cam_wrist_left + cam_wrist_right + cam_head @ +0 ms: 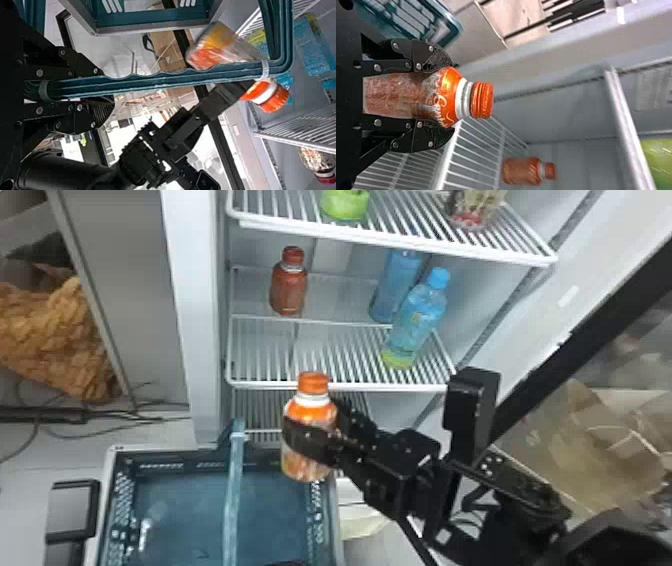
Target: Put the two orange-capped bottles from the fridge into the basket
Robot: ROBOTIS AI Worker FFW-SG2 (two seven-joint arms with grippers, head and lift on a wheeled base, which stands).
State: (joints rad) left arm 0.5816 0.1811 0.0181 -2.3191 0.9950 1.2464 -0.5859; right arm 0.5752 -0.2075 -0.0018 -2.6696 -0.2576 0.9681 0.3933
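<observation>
The job is standing at about a third done, by my judgement: one of the two orange-capped bottles is out on its way to the basket, and neither is resting inside it as far as I am seeing; the right claw (447, 97) is gripping the first bottle (310, 410) round its body, the fingers pressing on both sides and the orange cap pointing up; that bottle is hanging just in front of the fridge (175, 290), by the far right corner of the basket (172, 467); the left claw (101, 90) is closing round the basket's handle (158, 82), which is standing up over the opening; the second bottle (288, 292) is standing upright on a fridge shelf (260, 384), at the far left, well apart from the two blue bottles on the right, the near one (415, 320) and the far one (395, 285); what is remaining, then, is lowering the first bottle past the rim and letting it go, then fetching and placing the second; the next move is probably calling for bringing the bottle left and near, over the opening, while keeping it from knocking the rim or the raised handle.
</observation>
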